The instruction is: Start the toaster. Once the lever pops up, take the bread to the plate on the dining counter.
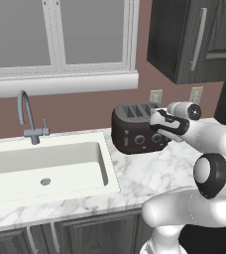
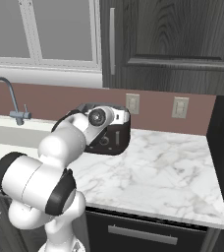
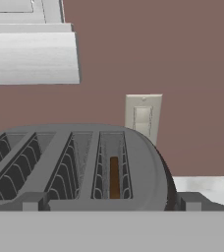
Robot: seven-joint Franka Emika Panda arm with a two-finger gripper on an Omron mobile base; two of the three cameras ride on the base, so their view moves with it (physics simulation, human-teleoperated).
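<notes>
The toaster (image 1: 134, 130) is a dark glossy box with four top slots, standing on the marble worktop against the wall. In the hand view the toaster (image 3: 79, 167) lies just below and ahead. The bread (image 3: 114, 177), a brown slice, stands low in the rightmost slot. My gripper (image 3: 110, 202) is open, its two tips spread wide at the toaster's near edge with nothing between them. From the left base view my gripper (image 1: 160, 130) hovers at the toaster's right end and covers that side. The lever is hidden. The plate and the dining counter are out of view.
A sink (image 1: 45, 171) with a grey faucet (image 1: 28, 116) lies left of the toaster. Two wall outlets (image 2: 132, 104) sit behind it, under a dark upper cabinet (image 2: 173, 39). Bare marble worktop (image 2: 168, 167) stretches to the right.
</notes>
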